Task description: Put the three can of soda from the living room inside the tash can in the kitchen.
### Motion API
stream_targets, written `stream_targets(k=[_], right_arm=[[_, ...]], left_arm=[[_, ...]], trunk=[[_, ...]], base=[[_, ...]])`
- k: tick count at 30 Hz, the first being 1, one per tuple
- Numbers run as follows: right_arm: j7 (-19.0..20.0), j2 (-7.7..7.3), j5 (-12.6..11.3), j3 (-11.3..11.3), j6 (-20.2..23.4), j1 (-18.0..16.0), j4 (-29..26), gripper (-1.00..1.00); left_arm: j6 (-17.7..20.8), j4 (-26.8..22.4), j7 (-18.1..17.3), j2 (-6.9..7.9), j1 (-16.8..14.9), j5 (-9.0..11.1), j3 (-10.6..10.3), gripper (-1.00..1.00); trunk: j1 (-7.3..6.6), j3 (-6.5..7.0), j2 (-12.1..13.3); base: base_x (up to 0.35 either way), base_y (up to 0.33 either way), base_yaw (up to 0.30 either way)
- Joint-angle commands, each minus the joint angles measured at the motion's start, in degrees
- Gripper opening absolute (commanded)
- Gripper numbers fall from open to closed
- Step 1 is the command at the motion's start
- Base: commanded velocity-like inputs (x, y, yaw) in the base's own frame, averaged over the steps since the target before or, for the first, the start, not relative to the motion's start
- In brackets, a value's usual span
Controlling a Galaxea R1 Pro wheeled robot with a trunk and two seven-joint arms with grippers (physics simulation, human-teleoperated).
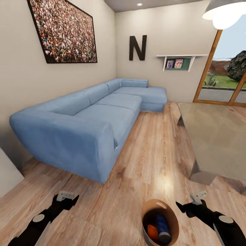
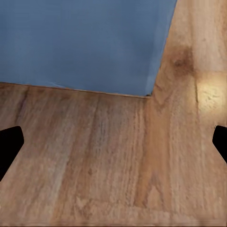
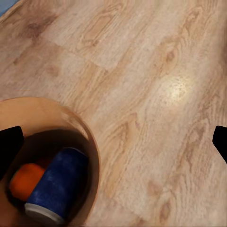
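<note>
- Right black two-fingered claw (image 1: 187, 204): fingers spread apart, nothing between them, poised above the wood-plank floor (image 1: 150, 160). In the right wrist view its two fingertips (image 3: 9, 142) sit at opposite edges of the frame.
- Left black two-fingered claw (image 1: 66, 198): likewise spread apart and holding nothing, over bare floor just off the near corner of the long light-blue corner sofa (image 1: 85, 123).
- Small round copper-brown bin with a dark inside (image 1: 160, 222): one, standing on the floor between the two claws, nearer the right one and just beside it, not touching.
- Drink cans visible in the bin: two. One dark blue can with a silver end (image 1: 163, 228) lies tilted; one bright orange can (image 1: 152, 232) rests touching it, partly hidden. Whether a third can lies beneath cannot be told.
- Glass-topped low table (image 1: 215, 136): one, right of the sofa, its near corner beyond the right claw.
- Wall items: one large framed crowd photograph (image 1: 65, 30); one black letter N (image 1: 137, 47).
</note>
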Motion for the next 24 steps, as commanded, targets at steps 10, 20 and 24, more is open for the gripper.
stream_targets(k=[10, 20, 24], right_arm=[[-0.16, 2.42, 0.07, -3.57, -13.11, 5.85, 6.89, 1.0], [-0.25, 3.67, 0.07, -5.34, -18.11, 7.65, 14.72, 1.0], [-0.25, 3.7, 0.09, -5.49, -19.89, 7.77, 17.23, 1.0]], left_arm=[[-16.39, 10.46, 0.28, 0.02, 8.05, 0.09, 0.3, 1.0], [-33.88, 27.82, 3.21, 0.09, 8.95, 0.11, 0.28, 1.0], [-38.53, 32.37, 3.48, 0.09, 8.99, 0.1, 0.27, 1.0]], trunk=[[-2.2, 1.8, 4.03], [-4.4, 3.6, 8.04], [-5.28, 4.32, 9.64]], base=[[0.0, 0.0, 0.0], [0.0, 0.0, 0.0], [0.0, 0.0, 0.0]])
